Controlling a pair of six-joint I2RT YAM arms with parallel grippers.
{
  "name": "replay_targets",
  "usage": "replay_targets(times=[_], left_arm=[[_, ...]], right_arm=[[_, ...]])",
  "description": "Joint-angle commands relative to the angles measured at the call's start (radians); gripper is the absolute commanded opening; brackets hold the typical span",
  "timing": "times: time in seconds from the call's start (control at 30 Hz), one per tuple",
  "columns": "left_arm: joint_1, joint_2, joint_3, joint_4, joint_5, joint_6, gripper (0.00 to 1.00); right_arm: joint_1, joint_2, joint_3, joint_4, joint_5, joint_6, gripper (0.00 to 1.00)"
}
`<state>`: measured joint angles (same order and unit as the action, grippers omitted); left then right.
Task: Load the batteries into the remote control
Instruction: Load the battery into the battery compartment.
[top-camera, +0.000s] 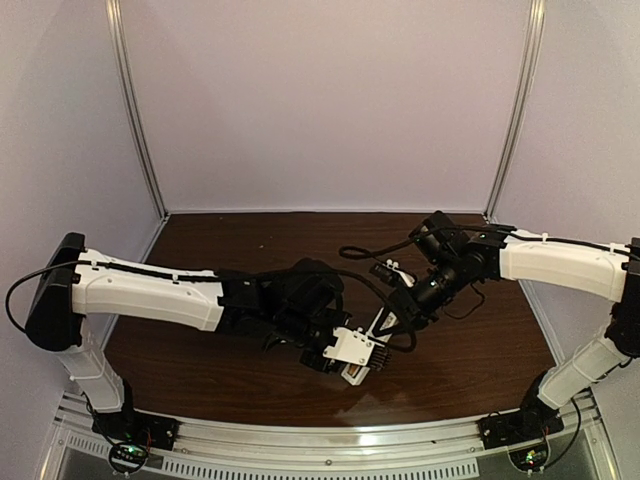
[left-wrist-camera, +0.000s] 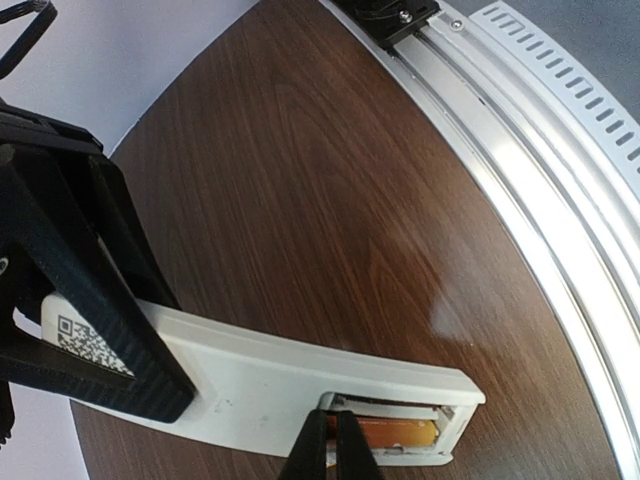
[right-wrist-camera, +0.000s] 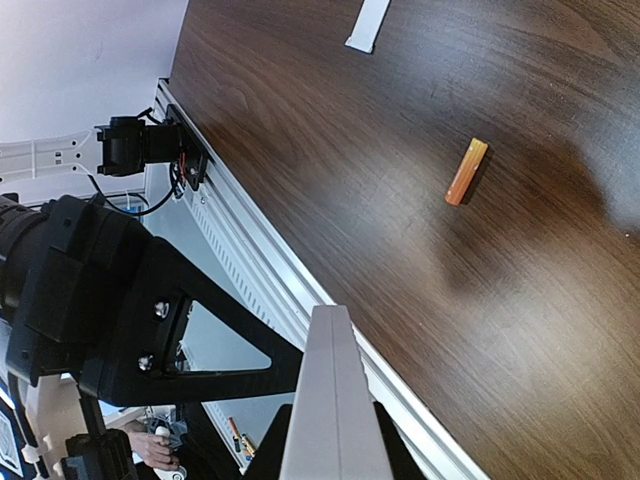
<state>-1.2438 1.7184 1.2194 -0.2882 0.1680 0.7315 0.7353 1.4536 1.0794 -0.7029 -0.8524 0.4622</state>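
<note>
The white remote control (left-wrist-camera: 250, 375) is held off the table with its back up. My right gripper (right-wrist-camera: 335, 420) is shut on it, and its black fingers (left-wrist-camera: 90, 300) clamp the end that carries a printed code label. The open battery bay (left-wrist-camera: 400, 425) at the other end holds one orange battery (left-wrist-camera: 400, 432). My left gripper (left-wrist-camera: 335, 418) is shut, its two tips together, pressing at the inner end of that battery. A second orange battery (right-wrist-camera: 466, 172) lies loose on the brown table. In the top view both arms meet over the remote control (top-camera: 358, 352).
A small white cover plate (right-wrist-camera: 368, 25) lies on the table beyond the loose battery. The slotted aluminium rail (left-wrist-camera: 530, 150) runs along the table's near edge, close to the remote. Purple walls close in the back and sides.
</note>
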Motion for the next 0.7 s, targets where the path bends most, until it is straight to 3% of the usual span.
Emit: replay_targets(times=[0.0,0.33,0.67], left_arm=[[-0.008,0.053,-0.018,-0.124,-0.023,0.008,0.06],[-0.007,0.073,-0.033,-0.136,-0.087,0.018,0.07],[-0.007,0.06,-0.047,-0.102,-0.168,0.031,0.14]], right_arm=[[0.007,-0.03,0.06,0.054,-0.088,-0.001,0.0],[0.007,-0.047,0.062,0.062,-0.1,0.007,0.0],[0.007,-0.048,0.05,0.083,-0.115,0.026,0.0]])
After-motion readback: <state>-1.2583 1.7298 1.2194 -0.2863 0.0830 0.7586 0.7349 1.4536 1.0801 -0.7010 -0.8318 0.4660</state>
